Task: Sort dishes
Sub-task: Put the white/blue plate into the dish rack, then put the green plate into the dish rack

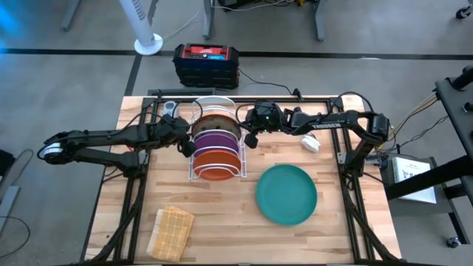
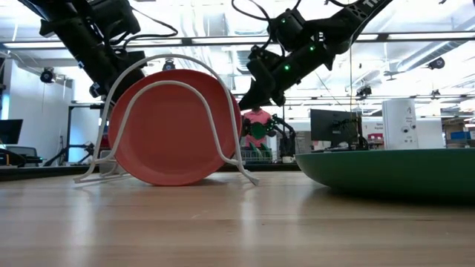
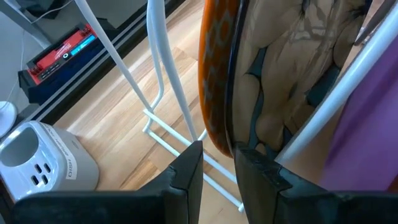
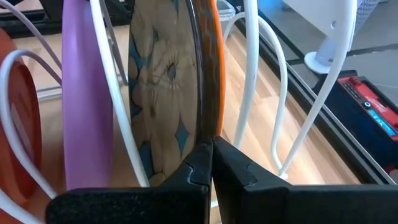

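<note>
1. White wire rack (image 1: 215, 148) stands mid-tabletop (image 1: 222, 236), toward the far edge. Plates stand upright on edge in its slots.
2. Slot order, near to far: plain orange plate (image 1: 216, 172), purple plate (image 1: 216, 139), orange-patterned plate (image 1: 215, 123).
3. Left gripper (image 3: 217, 163) is at the rack's left side. Its jaws stand narrow, straddling the rim of the orange-patterned plate, one finger on each face; I cannot tell whether they touch it.
4. Right gripper (image 4: 211, 158) is at the rack's right side, jaws closed together, tips at the same plate's rim.
5. Teal-green plate (image 1: 286, 193) lies flat on the tabletop, right of the rack and nearer the front edge, apart from it.
6. Tan woven cloth (image 1: 171, 232) lies near the front left corner.
7. A black-and-red box (image 1: 206, 63) sits on the floor beyond the tabletop.
</note>
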`<action>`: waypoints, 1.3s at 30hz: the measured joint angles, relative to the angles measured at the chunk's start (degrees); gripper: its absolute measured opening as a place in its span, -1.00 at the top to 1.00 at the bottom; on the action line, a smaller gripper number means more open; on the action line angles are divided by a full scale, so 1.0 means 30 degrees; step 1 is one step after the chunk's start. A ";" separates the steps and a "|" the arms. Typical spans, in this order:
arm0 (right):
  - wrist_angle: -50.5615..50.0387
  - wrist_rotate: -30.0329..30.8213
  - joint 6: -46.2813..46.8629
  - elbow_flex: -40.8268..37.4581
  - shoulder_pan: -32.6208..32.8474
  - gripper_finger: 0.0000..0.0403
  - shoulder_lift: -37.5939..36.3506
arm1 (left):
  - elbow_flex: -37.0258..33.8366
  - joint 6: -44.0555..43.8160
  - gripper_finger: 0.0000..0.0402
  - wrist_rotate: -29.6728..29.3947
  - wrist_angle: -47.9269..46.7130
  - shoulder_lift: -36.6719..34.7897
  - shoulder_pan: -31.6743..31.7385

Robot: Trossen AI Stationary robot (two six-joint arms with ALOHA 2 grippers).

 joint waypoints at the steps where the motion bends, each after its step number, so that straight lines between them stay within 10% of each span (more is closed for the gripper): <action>1: -0.0022 0.0000 -0.0032 0.0000 0.0000 1.00 0.0000 | 0.0000 0.0006 0.60 0.0000 0.0005 0.0006 0.0005; 39: -1.1639 0.0008 0.1680 -0.4635 0.0931 1.00 -0.9011 | 0.1380 -0.2443 0.61 -0.2654 -0.2437 -0.2585 -0.4816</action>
